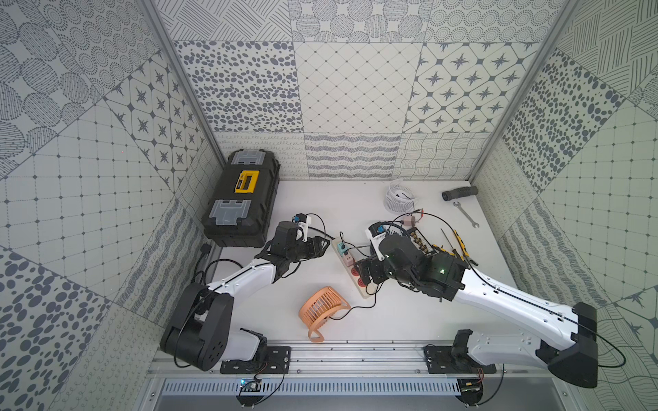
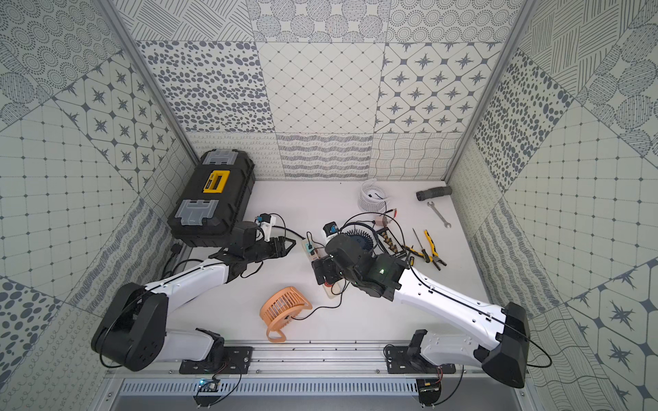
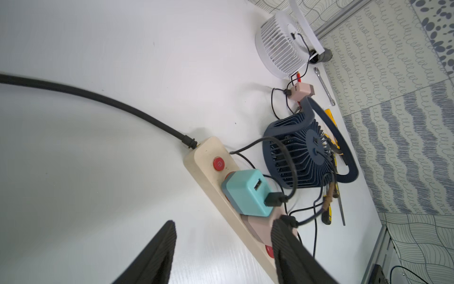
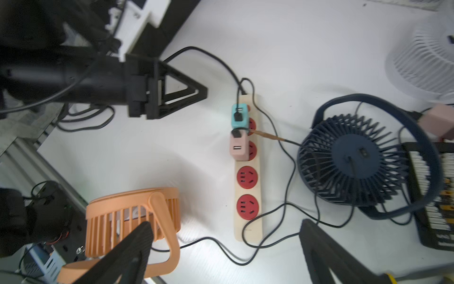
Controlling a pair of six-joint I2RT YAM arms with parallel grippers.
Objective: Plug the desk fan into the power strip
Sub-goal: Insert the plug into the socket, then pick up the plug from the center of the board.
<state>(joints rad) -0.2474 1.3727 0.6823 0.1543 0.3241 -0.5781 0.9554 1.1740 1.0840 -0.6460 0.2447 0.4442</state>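
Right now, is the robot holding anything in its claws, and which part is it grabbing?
Nothing is held. The left gripper is open near the long cream-beige power strip, and the right gripper is open above it.

We are looking at bright, even light coming from above in both top views, with the walls bowing toward the edges. In the right wrist view the table point(image 4: 152, 157) is glaring white, the white fan point(image 4: 427, 56) is washing out and blurring, and the orange fan point(image 4: 132, 211) is throwing a soft shadow. The fingers point(image 3: 157, 253) of the left gripper point(image 3: 224, 222) are looking soft.
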